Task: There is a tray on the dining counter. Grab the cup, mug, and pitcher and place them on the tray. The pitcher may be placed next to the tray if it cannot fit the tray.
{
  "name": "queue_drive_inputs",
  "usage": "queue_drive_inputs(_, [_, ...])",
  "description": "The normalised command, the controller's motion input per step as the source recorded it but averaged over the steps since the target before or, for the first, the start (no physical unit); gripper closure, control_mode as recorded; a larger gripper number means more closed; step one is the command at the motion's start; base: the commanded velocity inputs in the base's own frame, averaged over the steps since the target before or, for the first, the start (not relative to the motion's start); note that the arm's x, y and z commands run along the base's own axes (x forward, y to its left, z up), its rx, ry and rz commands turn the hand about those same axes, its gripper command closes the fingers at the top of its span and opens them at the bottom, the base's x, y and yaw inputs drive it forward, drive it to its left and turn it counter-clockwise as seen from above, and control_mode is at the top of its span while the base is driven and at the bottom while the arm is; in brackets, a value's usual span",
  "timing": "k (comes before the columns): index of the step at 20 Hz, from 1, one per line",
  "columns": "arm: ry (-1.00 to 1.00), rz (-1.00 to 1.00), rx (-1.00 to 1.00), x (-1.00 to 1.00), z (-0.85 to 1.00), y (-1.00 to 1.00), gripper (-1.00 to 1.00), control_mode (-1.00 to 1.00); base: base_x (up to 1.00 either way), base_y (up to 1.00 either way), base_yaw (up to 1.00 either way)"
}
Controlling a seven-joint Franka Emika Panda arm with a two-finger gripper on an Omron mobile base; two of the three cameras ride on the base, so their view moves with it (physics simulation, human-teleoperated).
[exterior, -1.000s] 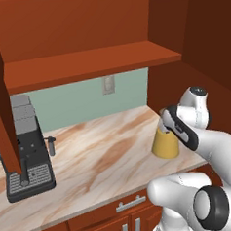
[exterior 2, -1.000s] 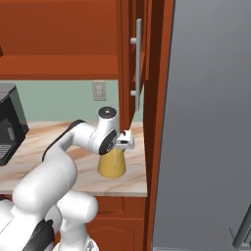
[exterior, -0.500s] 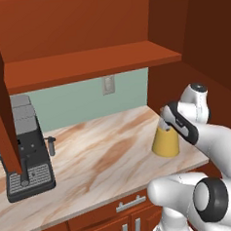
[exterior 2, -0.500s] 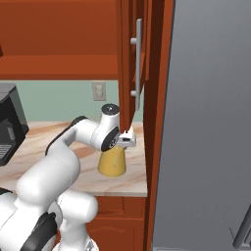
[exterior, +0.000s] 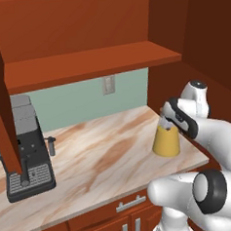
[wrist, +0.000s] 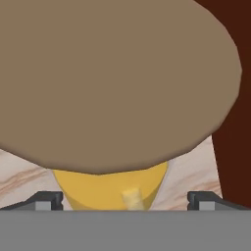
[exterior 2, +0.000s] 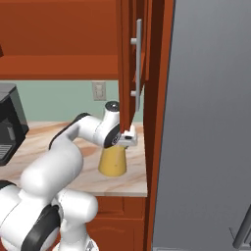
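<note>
Standing near the right end of the marbled counter, the pitcher sits directly under the gripper, whose fingers are spread wide (its tan lid looms close); a coffee machine stands far left.

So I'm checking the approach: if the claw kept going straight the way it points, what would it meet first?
Most likely the pitcher's round tan lid, which sits right ahead of the open claw; how near is unclear.
</note>
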Motion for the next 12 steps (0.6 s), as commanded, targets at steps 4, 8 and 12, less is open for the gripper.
queue_drive_inputs(4, [0.16,0.06,0.0,0.0,-0.75,0.04,-1.0,-1.0,0.0,0.0,0.0])
queue_drive_inputs(8, [0.1,0.05,0.0,0.0,-0.51,0.0,-1.0,-1.0,0.0,0.0,0.0])
queue_drive_inputs(12, [0.0,0.0,0.0,0.0,0.0,0.0,-1.0,-1.0,0.0,0.0,0.0])
